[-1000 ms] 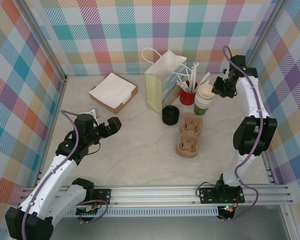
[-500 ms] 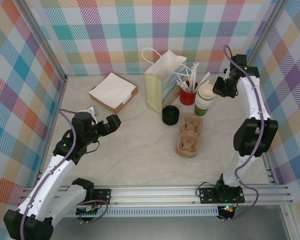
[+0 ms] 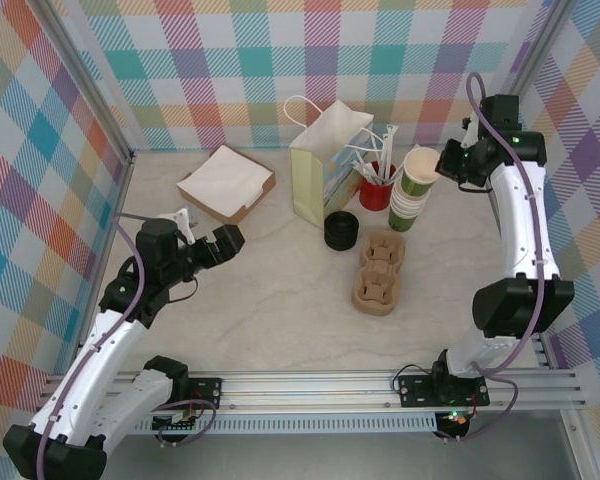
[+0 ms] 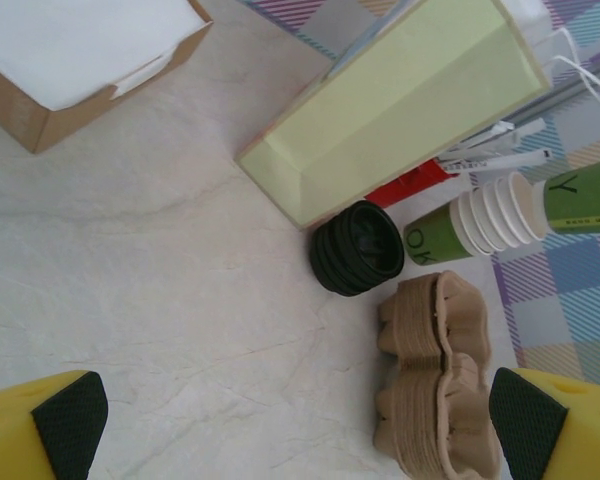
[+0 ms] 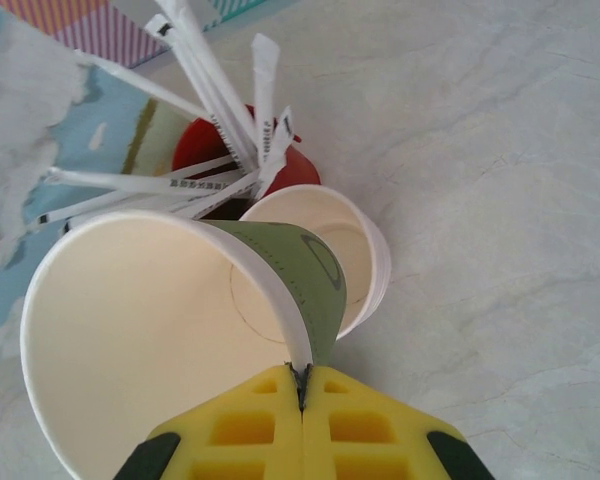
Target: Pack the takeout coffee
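Plaid walls in pastel checks close in a pale, marble-patterned surface (image 3: 280, 320). Largest on it is a yellow-green paper bag (image 3: 325, 175) with white handles. It stands upright, well to the left of the right tool (image 3: 448, 166) and far ahead and to the right of the left tool (image 3: 227, 243). A brown box of white sheets (image 3: 226, 183) lies just beyond the left tool, a little to its left. That tool hangs above bare surface with its jaws wide apart and nothing between them, as its yellow fingers (image 4: 50, 420) at the corners of the wrist view confirm. A brown pulp cup carrier (image 3: 378, 270) lies between the two tools, closer to the right one and nearer the arm bases than it. The right tool has its jaws pressed together on the wall of the takeout coffee cup (image 3: 418, 170), one finger inside the rim and one outside. The cup is olive-green outside and cream inside, and it is held tilted off the surface. It sits just above a stack of matching cups (image 3: 407, 208), which stands below and to the left of the right tool. A red cup (image 3: 376, 192) stands just beside that stack on the bag side, bristling with white-wrapped straws (image 5: 220, 100). A short stack of black lids (image 3: 341, 230) sits at the foot of the bag, left of the carrier's far end.
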Motion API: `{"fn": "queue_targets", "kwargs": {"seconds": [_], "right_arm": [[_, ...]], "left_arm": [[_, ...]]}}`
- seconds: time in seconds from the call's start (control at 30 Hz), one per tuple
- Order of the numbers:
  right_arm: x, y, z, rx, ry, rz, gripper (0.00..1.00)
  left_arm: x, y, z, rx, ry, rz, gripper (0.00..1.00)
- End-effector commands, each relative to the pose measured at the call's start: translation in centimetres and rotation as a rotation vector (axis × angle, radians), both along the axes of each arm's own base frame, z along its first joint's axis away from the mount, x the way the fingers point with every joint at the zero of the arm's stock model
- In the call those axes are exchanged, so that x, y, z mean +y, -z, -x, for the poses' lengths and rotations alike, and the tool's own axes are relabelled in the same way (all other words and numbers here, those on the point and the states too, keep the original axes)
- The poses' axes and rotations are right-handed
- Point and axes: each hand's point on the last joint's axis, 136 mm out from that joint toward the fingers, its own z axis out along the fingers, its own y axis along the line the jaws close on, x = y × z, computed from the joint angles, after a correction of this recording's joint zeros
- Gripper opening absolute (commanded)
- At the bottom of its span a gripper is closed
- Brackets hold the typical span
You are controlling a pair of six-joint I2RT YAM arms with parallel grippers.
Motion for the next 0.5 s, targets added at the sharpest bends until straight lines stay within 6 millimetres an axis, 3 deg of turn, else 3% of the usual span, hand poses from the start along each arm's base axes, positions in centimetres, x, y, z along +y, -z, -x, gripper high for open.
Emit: {"fn": "queue_targets", "kwargs": {"seconds": [0.0,0.23,0.33,0.47], "right_arm": [[1.2,-3.1,2.3,-0.059,-0.034,0.007,0.05],[5.0,-5.4,5.8,-0.108,-0.11,-0.06,0.05],[7.5,-4.8,7.2,-0.091,-0.159,-0.102,0.04],[11.8,-2.6,9.0,-0.046,-0.242,-0.171,0.04]], "left_arm": [[-0.9,-3.0,0.4,-0.067,0.055,0.065,1.0],[-1.5,-3.8,0.6,-0.072,0.093,0.084,1.0],[-1.6,-3.9,0.7,-0.074,0.099,0.09,1.0],[-1.6,-3.9,0.7,-0.075,0.099,0.095,1.0]]}}
